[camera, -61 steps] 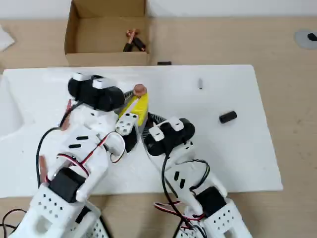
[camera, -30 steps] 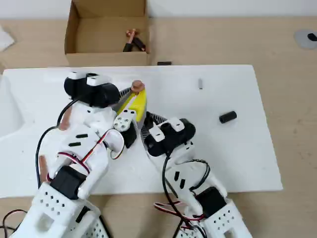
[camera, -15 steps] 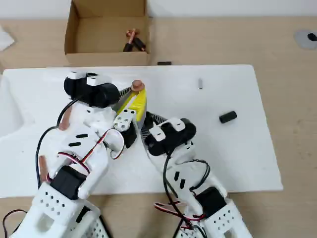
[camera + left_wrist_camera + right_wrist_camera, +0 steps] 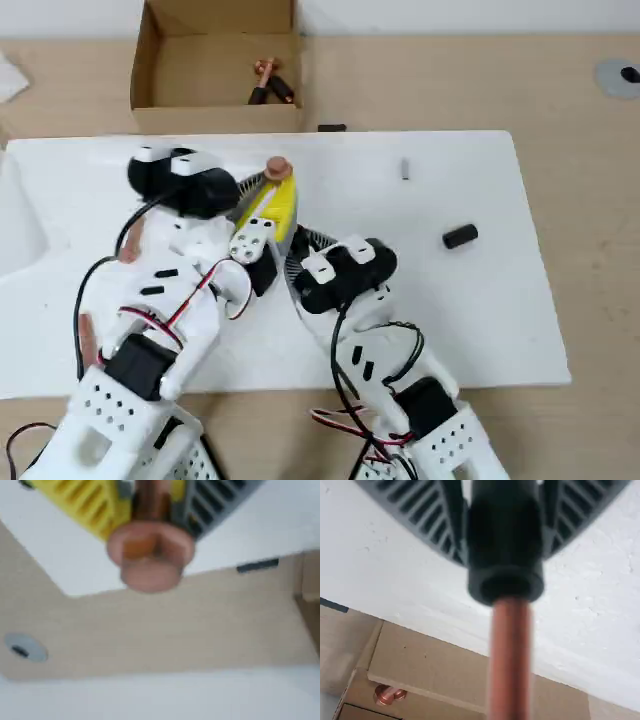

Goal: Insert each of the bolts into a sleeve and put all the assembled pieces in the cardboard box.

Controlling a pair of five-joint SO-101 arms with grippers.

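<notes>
My left gripper (image 4: pixel 270 190), with one yellow finger (image 4: pixel 276 208), is shut on a copper bolt (image 4: pixel 278 167) just behind its head (image 4: pixel 150 555). It hovers over the white board (image 4: pixel 420 300) near the box. The bolt's shaft (image 4: pixel 509 655) runs into a black sleeve (image 4: pixel 505 540), and my right gripper (image 4: pixel 505 525) is shut on that sleeve. In the high view the right gripper (image 4: pixel 298 243) sits close beside the left one, and the sleeve itself is hidden under the arms. A second black sleeve (image 4: pixel 460 236) lies on the board to the right.
The cardboard box (image 4: pixel 150 70) stands open beyond the board's far edge, with assembled pieces (image 4: pixel 270 82) in its right half. A small grey pin (image 4: pixel 404 169) lies on the board. A small black strip (image 4: pixel 331 127) lies at the board's far edge.
My left gripper has shifted the bolt slightly toward the box and to the left. The right arm has barely moved.
</notes>
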